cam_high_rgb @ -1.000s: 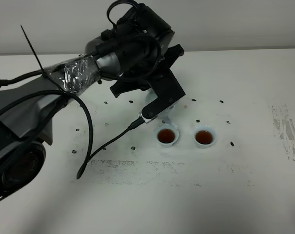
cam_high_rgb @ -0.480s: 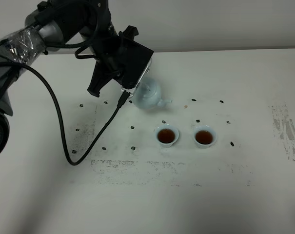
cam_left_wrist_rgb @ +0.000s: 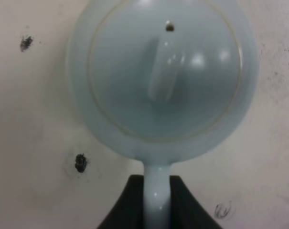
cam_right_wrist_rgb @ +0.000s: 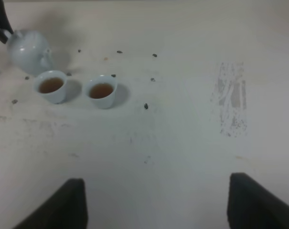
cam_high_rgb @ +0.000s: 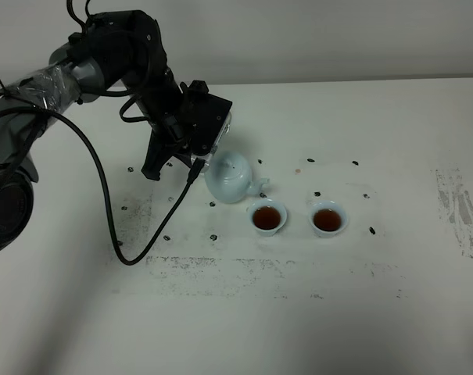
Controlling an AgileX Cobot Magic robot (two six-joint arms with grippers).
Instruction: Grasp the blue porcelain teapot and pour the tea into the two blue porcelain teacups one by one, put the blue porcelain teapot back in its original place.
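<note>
My left arm (cam_high_rgb: 103,66), foil-wrapped, comes in from 10 o'clock, wrist tipped down. Left jaws are clamped on the loop handle of the blue porcelain teapot (cam_high_rgb: 230,176), which is round, glossy pale blue, lid on, held in the air above the scuffed white worktop (cam_high_rgb: 299,312). Left teacup (cam_high_rgb: 267,218) is at its 4 o'clock, right teacup (cam_high_rgb: 327,219) beside it, both holding brown tea. Right jaws are spread wide, empty.

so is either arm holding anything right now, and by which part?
Left gripper grips the teapot by its handle, which sits between the fingers. Right gripper is open and holds nothing.
</note>
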